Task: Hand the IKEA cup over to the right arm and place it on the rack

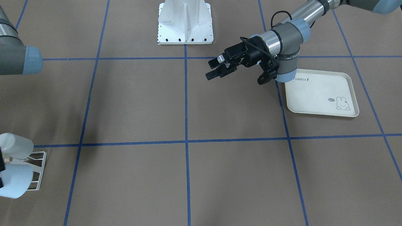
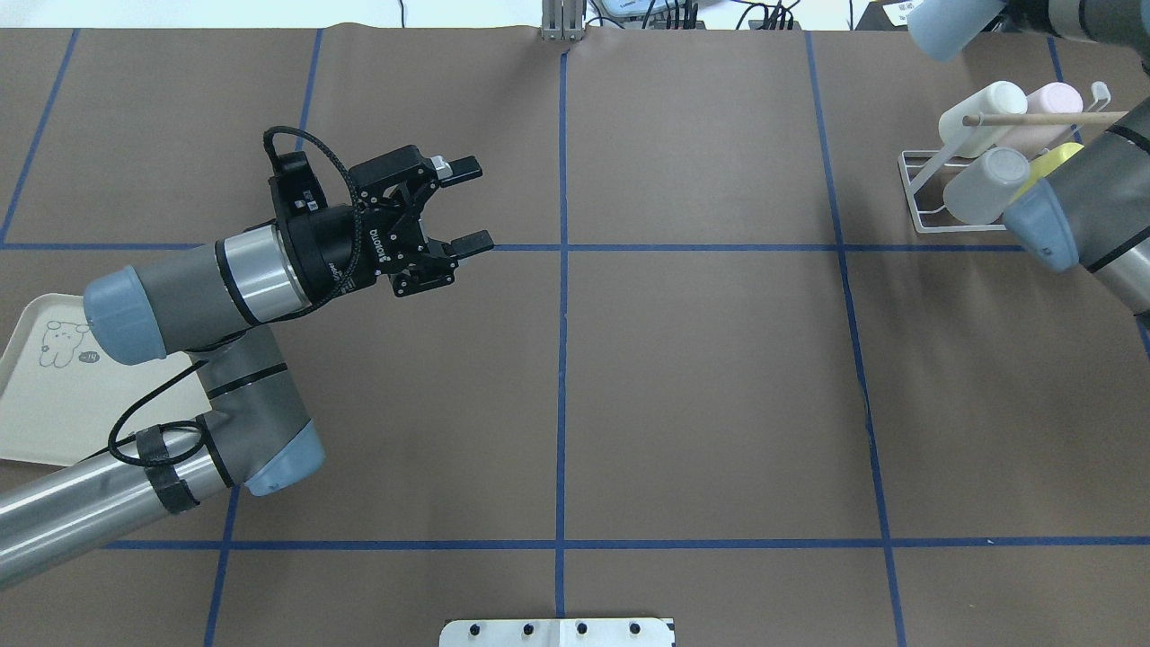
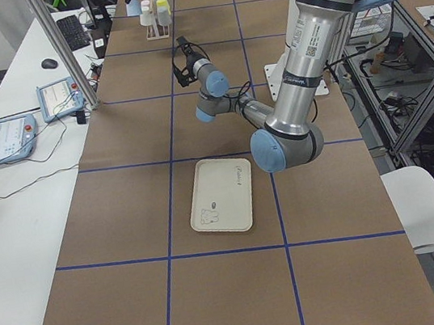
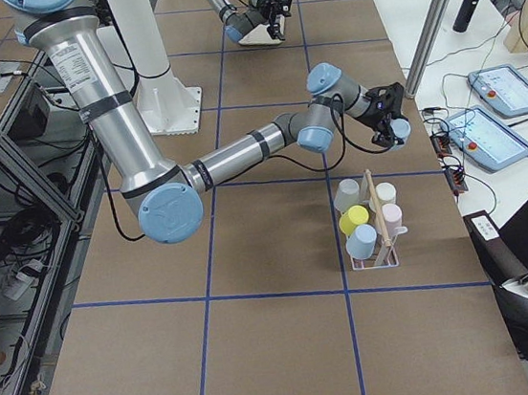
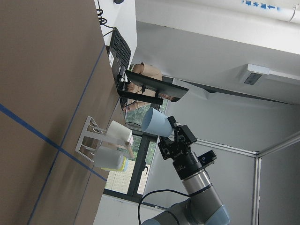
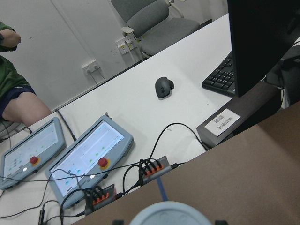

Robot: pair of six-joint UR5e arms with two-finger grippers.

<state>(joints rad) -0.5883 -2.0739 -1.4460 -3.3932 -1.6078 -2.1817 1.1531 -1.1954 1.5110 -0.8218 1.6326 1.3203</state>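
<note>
The right fingers (image 5: 175, 127) are clamped on the narrow base end of a pale blue plastic IKEA cup (image 5: 156, 123), held in the air with its wide mouth pointing away from the wrist. Seen from the right end of the brown paper-covered counter (image 4: 271, 254) with its blue tape lines, that cup hangs beyond the small white wire-frame rack (image 4: 374, 259), apart from it and on the side nearest the operators' white desk (image 6: 140, 108). Its height over the counter is hard to judge from these angles. The rack stands near the counter's edge and carries five tumblers standing upside down: a grey tumbler (image 4: 345, 192), a white tumbler (image 4: 386, 192), a yellow tumbler (image 4: 353, 218), a pink tumbler (image 4: 391, 213) and a second pale blue tumbler (image 4: 361, 240). A long pale wooden rod (image 4: 374, 213) runs between the two rows. The right wrist view shows only the held cup's round bottom at its lower edge, with the desk beyond. The left fingers (image 2: 471, 241) are spread apart and hold nothing, hovering above the counter near its middle, well apart from the rack. A cream rectangular rabbit-print tray (image 1: 320, 94) lies flat on the counter, partly under the left arm's wrist.
</note>
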